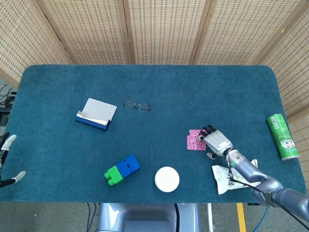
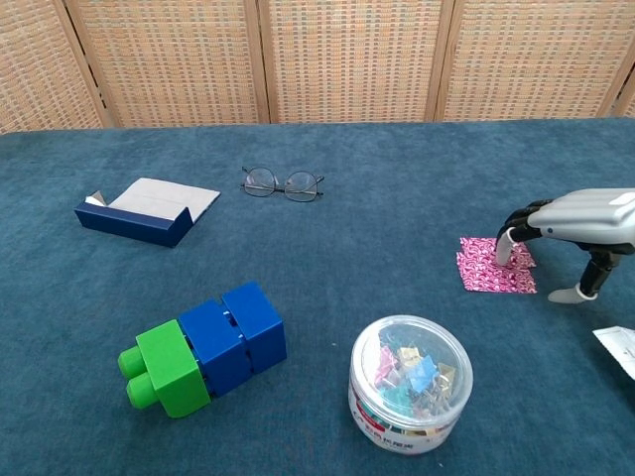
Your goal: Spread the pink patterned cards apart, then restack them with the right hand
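The pink patterned cards [image 1: 194, 139] lie flat on the blue cloth at the right front, seen in the chest view as a patch [image 2: 486, 273] with one card shifted back off the other. My right hand [image 1: 217, 141] arches over their right side, and its pale fingertips [image 2: 506, 253] press down on the farther card. The thumb rests on the cloth beside them. At the far left edge of the head view, my left hand [image 1: 7, 159] hangs off the table, fingers apart and holding nothing.
Nearby stand a clear tub of clips [image 2: 410, 397], blue and green blocks [image 2: 203, 347], glasses [image 2: 283, 183] and a blue box with a white lid [image 2: 147, 210]. A crumpled white wrapper [image 1: 224, 178] lies under my right forearm. A green can [image 1: 283, 137] lies at the right edge.
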{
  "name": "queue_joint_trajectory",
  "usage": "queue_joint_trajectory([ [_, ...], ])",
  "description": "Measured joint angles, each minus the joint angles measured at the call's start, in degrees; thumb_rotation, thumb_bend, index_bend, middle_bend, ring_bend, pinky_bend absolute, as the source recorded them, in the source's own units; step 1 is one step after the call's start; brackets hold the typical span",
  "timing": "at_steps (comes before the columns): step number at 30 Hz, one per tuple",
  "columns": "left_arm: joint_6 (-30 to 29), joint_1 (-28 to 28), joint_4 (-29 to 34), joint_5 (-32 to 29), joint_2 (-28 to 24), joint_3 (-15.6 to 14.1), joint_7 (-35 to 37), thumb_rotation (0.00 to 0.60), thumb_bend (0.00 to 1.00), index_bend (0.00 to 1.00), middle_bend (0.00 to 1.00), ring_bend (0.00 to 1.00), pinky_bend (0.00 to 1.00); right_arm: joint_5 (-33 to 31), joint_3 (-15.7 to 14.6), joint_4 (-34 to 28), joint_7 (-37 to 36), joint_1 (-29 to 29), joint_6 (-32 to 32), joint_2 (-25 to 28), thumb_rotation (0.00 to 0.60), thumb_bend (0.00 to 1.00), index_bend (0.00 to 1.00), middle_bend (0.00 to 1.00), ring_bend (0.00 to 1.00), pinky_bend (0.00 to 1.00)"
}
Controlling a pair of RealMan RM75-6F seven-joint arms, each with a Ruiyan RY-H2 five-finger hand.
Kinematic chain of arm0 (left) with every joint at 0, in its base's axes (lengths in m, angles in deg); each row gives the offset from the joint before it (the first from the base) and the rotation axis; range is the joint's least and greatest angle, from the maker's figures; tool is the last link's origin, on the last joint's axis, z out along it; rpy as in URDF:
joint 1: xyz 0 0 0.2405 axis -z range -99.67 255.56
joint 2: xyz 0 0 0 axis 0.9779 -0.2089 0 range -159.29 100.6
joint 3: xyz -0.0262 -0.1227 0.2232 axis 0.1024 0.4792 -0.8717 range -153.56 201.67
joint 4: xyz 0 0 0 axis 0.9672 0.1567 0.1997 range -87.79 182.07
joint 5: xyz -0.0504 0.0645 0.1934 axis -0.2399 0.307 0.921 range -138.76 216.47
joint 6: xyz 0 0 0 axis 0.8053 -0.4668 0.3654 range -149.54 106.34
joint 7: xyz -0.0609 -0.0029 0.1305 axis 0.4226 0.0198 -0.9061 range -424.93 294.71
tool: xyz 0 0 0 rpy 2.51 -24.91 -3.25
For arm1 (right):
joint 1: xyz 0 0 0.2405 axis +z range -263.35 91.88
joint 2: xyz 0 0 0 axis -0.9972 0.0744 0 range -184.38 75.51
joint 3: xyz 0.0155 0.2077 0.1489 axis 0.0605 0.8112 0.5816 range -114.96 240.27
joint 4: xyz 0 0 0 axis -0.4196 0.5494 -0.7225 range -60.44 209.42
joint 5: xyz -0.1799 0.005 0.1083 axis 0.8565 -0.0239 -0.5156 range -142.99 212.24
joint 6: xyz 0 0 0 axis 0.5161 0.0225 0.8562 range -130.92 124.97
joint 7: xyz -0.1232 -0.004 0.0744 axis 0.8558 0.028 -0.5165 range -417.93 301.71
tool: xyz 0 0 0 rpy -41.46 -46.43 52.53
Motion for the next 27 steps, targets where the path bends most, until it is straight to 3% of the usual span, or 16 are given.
queue_joint_trajectory([
  [19, 0.2, -0.2, -0.7, -0.5, 0.3, 0.0, 0.3, 0.6, 0.06, 0.0, 0.0, 0.0, 0.0, -2.4, 1.6, 5.5, -0.4, 3.8, 3.6, -1.6, 0.6, 0.37, 0.24, 0.17, 0.0, 0.0],
  [27, 0.5, 0.0, -0.7, -0.2, 0.4, 0.0, 0.3, 0.6, 0.06, 0.0, 0.0, 0.0, 0.0, -2.2, 1.0, 2.4, 0.6, 3.0, 1.7, -0.1, 0.6, 0.37, 0.24, 0.17, 0.0, 0.0],
])
